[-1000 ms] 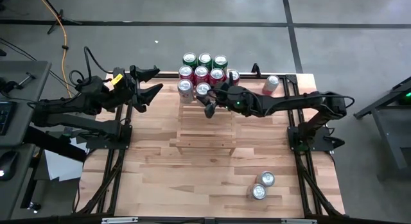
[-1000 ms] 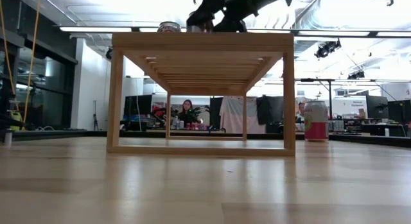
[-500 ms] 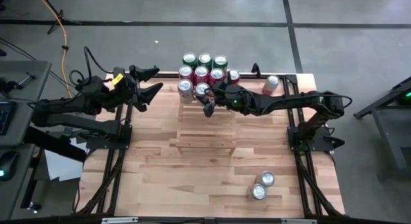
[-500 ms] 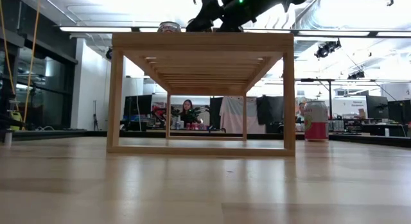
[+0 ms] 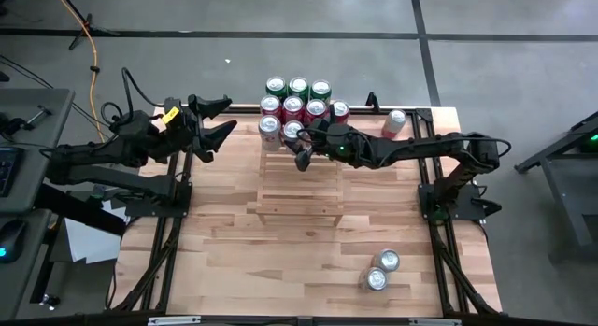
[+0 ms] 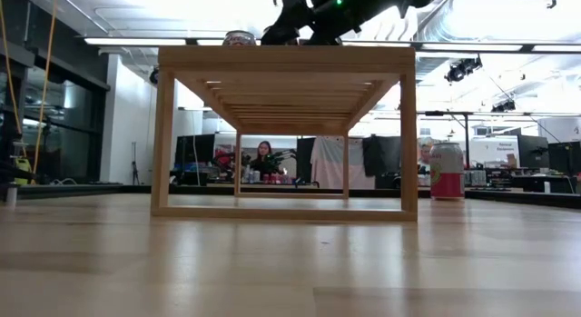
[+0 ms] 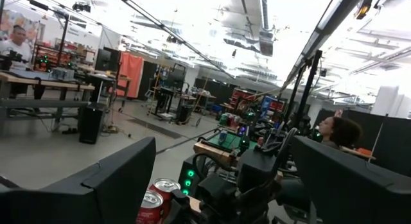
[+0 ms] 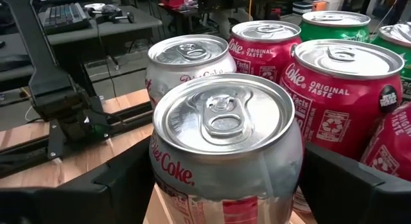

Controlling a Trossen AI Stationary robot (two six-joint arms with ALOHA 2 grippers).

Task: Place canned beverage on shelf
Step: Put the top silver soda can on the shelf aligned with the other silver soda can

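Slightly farther toward the can cluster than a second ago, the right pincer (image 5: 297,147) now stands spread around a silver can (image 5: 293,131) on the shelf (image 5: 297,181), at about 12 o'clock on the desk (image 5: 224,242). Going left to right: the left pincer (image 5: 217,120) hangs open and idle at 10 o'clock, clear of the work. Silver, red and green cans pack tight in rows so more fit. Right wrist view shows the silver can (image 8: 226,147) between the fingers, smooth aluminium, ribbed lid, pull tab; whether they touch it I cannot tell. Pale wood slats bear the rows.
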